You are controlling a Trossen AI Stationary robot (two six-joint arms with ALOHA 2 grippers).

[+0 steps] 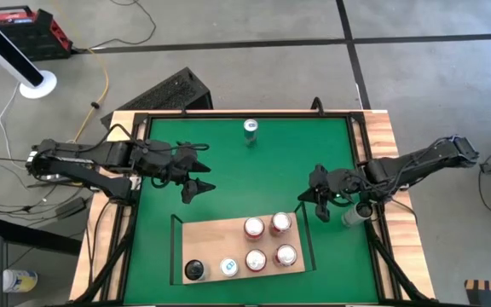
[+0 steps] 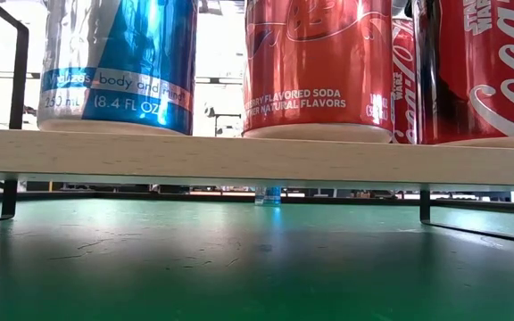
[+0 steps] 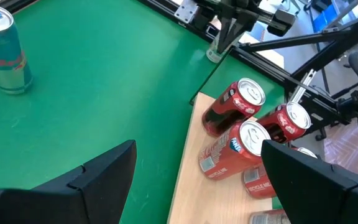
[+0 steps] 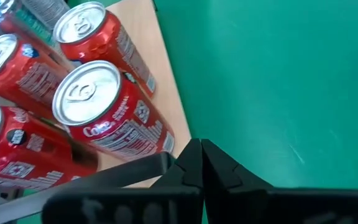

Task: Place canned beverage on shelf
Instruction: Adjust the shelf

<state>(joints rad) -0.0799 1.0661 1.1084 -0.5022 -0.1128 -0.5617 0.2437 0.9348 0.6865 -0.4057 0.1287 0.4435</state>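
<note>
Six cans are sitting on the shelf (image 1: 216, 239).
I'm holding the right gripper (image 1: 321, 207) pinched together, empty; the left gripper (image 1: 198, 170) is gaping.

In the low view, the picture's upper edge cut off the tops of the cans standing on the shelf (image 2: 257, 156): the blue-and-silver can (image 2: 119, 62) kept only its lower half, and the red soda can (image 2: 319, 67) beside it lost its lid. Past the shelf's underside, a small can (image 2: 268, 193) on the green mat (image 2: 239, 259) was too small to identify. In the right wrist view, the shelf's leftmost red cans (image 4: 5, 149) were cropped.
</note>
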